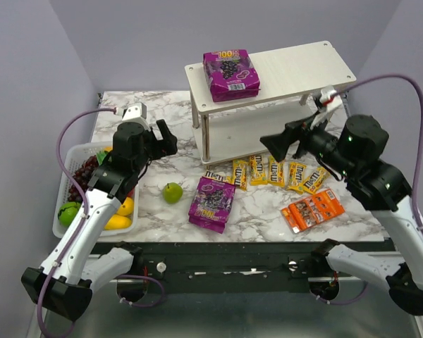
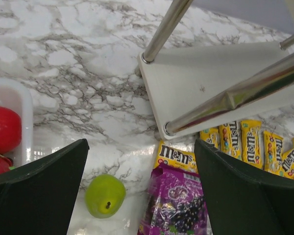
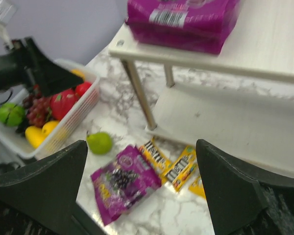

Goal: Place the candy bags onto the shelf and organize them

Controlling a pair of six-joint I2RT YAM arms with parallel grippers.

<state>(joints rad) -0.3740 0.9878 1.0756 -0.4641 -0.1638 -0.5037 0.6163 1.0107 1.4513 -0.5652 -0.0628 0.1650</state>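
Observation:
The white two-tier shelf (image 1: 303, 67) stands at the back, and one purple candy bag (image 1: 230, 74) lies on the left end of its top tier. A second purple bag (image 1: 212, 203) lies flat on the marble in front. Several yellow packets (image 1: 275, 171) sit in a row by the shelf's front legs, with an orange pack (image 1: 312, 210) nearer me. My left gripper (image 1: 166, 137) hovers open left of the shelf. My right gripper (image 1: 278, 144) hangs open and empty before the lower tier (image 3: 225, 122), over the yellow packets (image 3: 179, 169).
A white fruit basket (image 1: 67, 183) with grapes, a red fruit, a small watermelon and yellow fruit sits at the left edge. A green pear (image 1: 172, 192) lies loose between the basket and the purple bag. The shelf's metal legs (image 2: 164, 27) stand close to my left gripper.

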